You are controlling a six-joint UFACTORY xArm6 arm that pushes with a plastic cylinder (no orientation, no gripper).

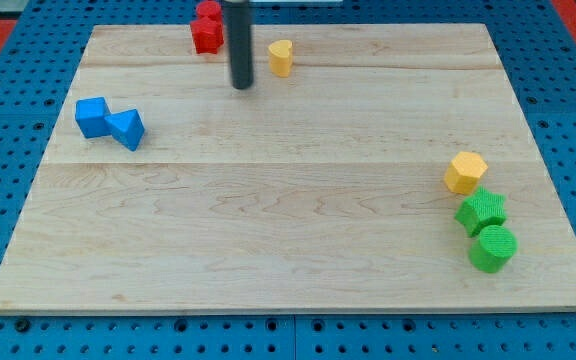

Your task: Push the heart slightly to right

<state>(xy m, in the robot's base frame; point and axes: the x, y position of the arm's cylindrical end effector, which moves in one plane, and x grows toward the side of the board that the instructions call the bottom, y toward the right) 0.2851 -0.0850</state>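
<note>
A pale wooden surface (pixel 298 230) lies on a blue pegboard (pixel 8 200) that frames it on all sides.

Nearest me, at the view's bottom right, a green cylinder (pixel 492 248) sits close to the surface's edge, touching a green star (pixel 481 211) just above it. A yellow hexagon (pixel 465 172) touches the star from above, so the three form a short column.

Farther up, on the view's left, two blue blocks stand pressed together: a blue cube (pixel 92 116) and a blue wedge (pixel 126 129) to its right.

At the view's top, my tip (pixel 242 86) rests on the surface, with the dark rod rising out of the picture. The heart (pixel 281 57), yellow, stands just to the right of the rod and slightly above the tip, with a narrow gap between them. A red star sits just left of the rod at the surface's top edge, with a red round block behind the star.

This rig has no jaws, only the rod, so nothing is grasped.
</note>
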